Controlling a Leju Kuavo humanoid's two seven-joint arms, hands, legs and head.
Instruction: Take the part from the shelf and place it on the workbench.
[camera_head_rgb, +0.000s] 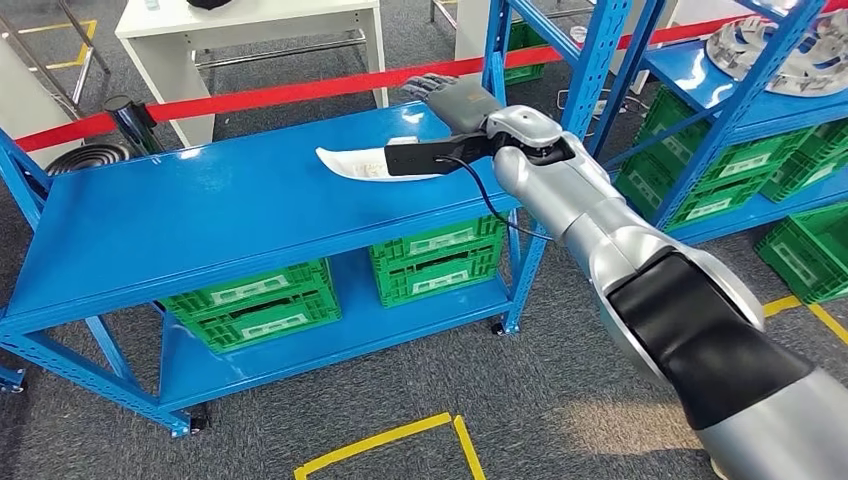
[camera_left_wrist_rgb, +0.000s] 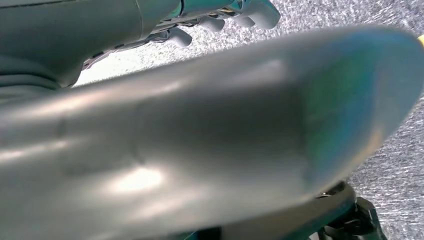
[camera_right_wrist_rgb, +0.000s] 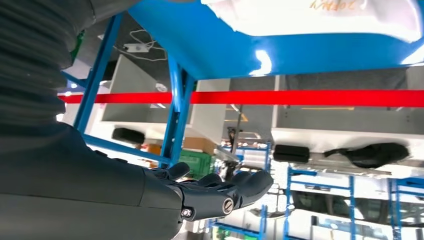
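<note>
A white curved part (camera_head_rgb: 360, 164) lies on the blue workbench top (camera_head_rgb: 220, 210), near its back right corner. My right arm reaches across that corner, and its black wrist mount covers the part's right end. My right hand (camera_head_rgb: 455, 95) hovers past the part over the bench's back edge, fingers stretched out and holding nothing. The right wrist view shows the same outstretched hand (camera_right_wrist_rgb: 220, 192) apart from the white part (camera_right_wrist_rgb: 310, 17). My left hand (camera_left_wrist_rgb: 220, 17) hangs over grey carpet with fingers loosely apart and nothing in them.
Green crates (camera_head_rgb: 435, 260) sit on the bench's lower shelf. A red barrier tape (camera_head_rgb: 270, 95) runs behind it, with a white table (camera_head_rgb: 250, 30) beyond. A second blue shelf (camera_head_rgb: 720, 90) at the right holds silver round parts (camera_head_rgb: 790, 50) and more green crates.
</note>
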